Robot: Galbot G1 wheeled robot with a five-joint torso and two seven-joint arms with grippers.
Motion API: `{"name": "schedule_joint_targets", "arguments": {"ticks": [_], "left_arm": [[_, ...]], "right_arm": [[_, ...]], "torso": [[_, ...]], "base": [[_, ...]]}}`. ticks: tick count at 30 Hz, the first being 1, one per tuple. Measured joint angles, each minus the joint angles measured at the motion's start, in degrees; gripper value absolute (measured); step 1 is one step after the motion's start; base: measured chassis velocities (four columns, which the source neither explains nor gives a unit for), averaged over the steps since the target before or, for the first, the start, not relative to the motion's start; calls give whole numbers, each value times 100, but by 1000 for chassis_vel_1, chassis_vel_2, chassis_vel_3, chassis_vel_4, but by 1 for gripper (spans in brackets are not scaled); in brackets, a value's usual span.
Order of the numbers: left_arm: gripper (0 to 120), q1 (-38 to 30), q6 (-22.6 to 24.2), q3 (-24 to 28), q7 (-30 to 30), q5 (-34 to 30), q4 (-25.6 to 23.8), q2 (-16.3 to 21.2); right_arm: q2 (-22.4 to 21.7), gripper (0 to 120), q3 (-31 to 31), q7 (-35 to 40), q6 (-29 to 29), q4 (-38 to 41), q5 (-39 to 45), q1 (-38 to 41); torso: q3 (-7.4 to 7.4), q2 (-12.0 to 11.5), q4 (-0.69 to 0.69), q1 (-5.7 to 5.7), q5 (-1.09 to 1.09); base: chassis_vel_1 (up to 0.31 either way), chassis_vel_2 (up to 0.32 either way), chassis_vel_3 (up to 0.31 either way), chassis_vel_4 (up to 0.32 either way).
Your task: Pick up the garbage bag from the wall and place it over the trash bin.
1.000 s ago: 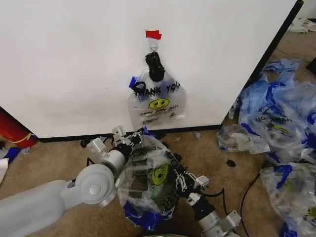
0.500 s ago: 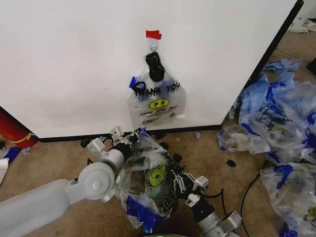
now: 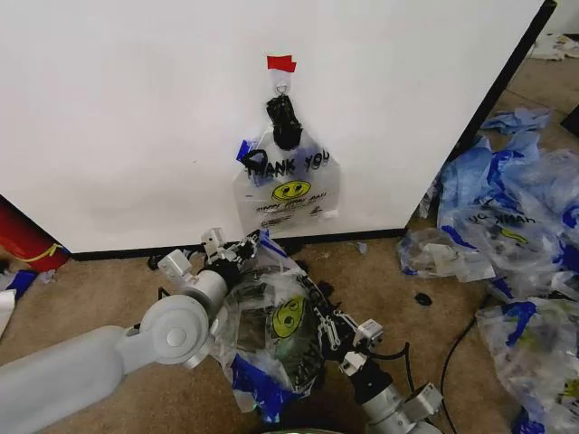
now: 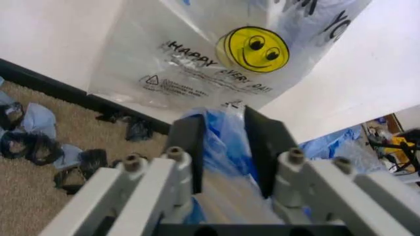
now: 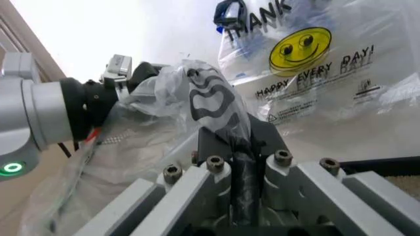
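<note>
The garbage bag (image 3: 282, 325), clear plastic with blue trim and a yellow smiley, is stretched between my two grippers low above the carpet in front of the wall (image 3: 136, 117). My left gripper (image 3: 239, 252) is opening around its blue edge on the wall side; the left wrist view shows the blue trim (image 4: 223, 147) between the fingers. On the side nearer me, my right gripper (image 3: 329, 331) is shut on the bag's opposite edge, with black-lettered plastic (image 5: 217, 103) bunched above its fingers. The trash bin is hidden under the bag.
A flat bundle of like bags (image 3: 288, 185) tied with a black knot hangs from a hook (image 3: 282, 88) under red tape (image 3: 280, 63). A big heap of blue-and-clear bags (image 3: 516, 217) lies on the right. A red object (image 3: 23, 237) is at far left, a black cable (image 3: 452, 357) at the right.
The left gripper has edged slightly toward the wall, and the bag's lower blue edge has risen a little. The right gripper has barely moved.
</note>
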Motion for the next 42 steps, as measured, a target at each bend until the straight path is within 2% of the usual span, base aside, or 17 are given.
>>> {"name": "schedule_joint_targets", "arguments": {"ticks": [4,7,9,12,18,42], "left_arm": [[49,-7,26,-3,16,2,-50,64],[55,-10,30,-8,25,5,-62,88],[67,-37,32,-27,28,6,-81,112],[73,-68,38,-33,29,5,-84,121],[97,-132,22,-76,-10,-83,-157,149],[96,-554,129,-23,-296,-605,-628,322]], "right_arm": [[2,1,-1,0,-6,-2,-27,-27],[0,1,-2,-1,-6,1,-43,-47],[2,1,2,-1,-5,1,-61,-70],[4,1,3,-1,-4,-2,-68,-81],[-4,1,0,0,-23,-51,-90,-65],[9,1,-59,179,-167,-121,-10,128]], "torso": [[0,0,0,0,0],[0,0,0,0,0],[0,0,0,0,0],[0,0,0,0,0],[0,0,0,0,-1],[0,0,0,0,0]], "base": [[0,0,0,0],[0,0,0,0],[0,0,0,0],[0,0,0,0],[0,0,0,0],[0,0,0,0]]}}
